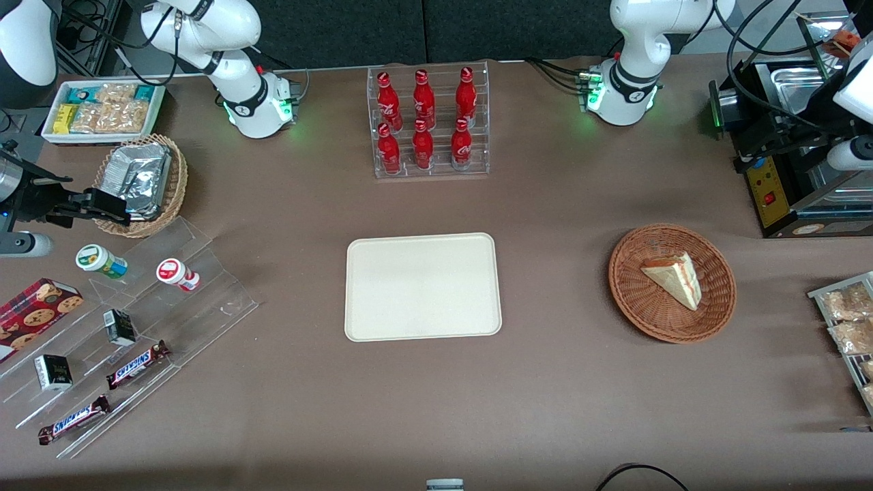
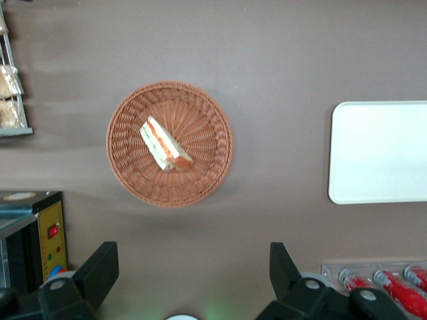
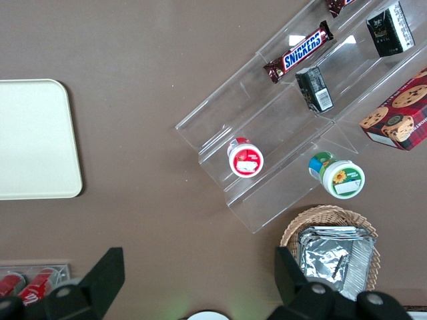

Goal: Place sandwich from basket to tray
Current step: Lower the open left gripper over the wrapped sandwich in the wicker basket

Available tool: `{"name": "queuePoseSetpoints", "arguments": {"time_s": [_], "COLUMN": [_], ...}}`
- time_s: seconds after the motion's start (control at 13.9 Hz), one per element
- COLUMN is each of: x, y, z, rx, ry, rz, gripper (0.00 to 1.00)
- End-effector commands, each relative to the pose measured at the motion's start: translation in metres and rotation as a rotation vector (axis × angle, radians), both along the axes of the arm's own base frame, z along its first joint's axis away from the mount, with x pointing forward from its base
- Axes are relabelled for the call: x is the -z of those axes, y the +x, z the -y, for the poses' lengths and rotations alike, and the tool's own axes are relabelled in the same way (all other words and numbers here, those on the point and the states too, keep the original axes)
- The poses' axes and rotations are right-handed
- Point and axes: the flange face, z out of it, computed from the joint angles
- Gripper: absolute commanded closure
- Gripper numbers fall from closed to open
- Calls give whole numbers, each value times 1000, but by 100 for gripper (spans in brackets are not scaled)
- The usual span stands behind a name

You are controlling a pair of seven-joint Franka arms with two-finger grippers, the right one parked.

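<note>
I note a brown worktop [image 1: 559, 382] under even light, dark panels along the upper edge of the front frame. The tray [image 1: 423, 286] sits at frame centre, bare. At centre-right, the basket [image 1: 627, 300] holds the sandwich [image 1: 674, 278], lying flat on the weave. My pincer [image 2: 193, 277] hangs spread well above the worktop, gripping nothing, with the basket [image 2: 127, 167] and sandwich [image 2: 165, 144] below it and well apart.

arm shell: we see glossy white rounded links with black joint bands
base: green lights, black cables
gripper [image 2: 193, 280]: black jaws, spread wide, silver screws
</note>
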Motion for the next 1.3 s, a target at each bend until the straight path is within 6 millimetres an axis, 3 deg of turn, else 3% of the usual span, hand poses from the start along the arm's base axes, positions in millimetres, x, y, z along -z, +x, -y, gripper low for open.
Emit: {"name": "queuePoseSetpoints", "arguments": {"time_s": [0.0,0.22,0.5,0.72,1.08,1.23], "x": [-2,10,47,100,185,229], "y": [-5,2,27,41,44,37], "z": [1,0,-24,-47,-53,-53], "rx": [12,10,-51,-215,-516,-588], "ry": [-1,16,72,77,82,73], "rz": [-27,-46,-86,-103,-73,-33], "gripper": [0,0,0,0,0,0]}}
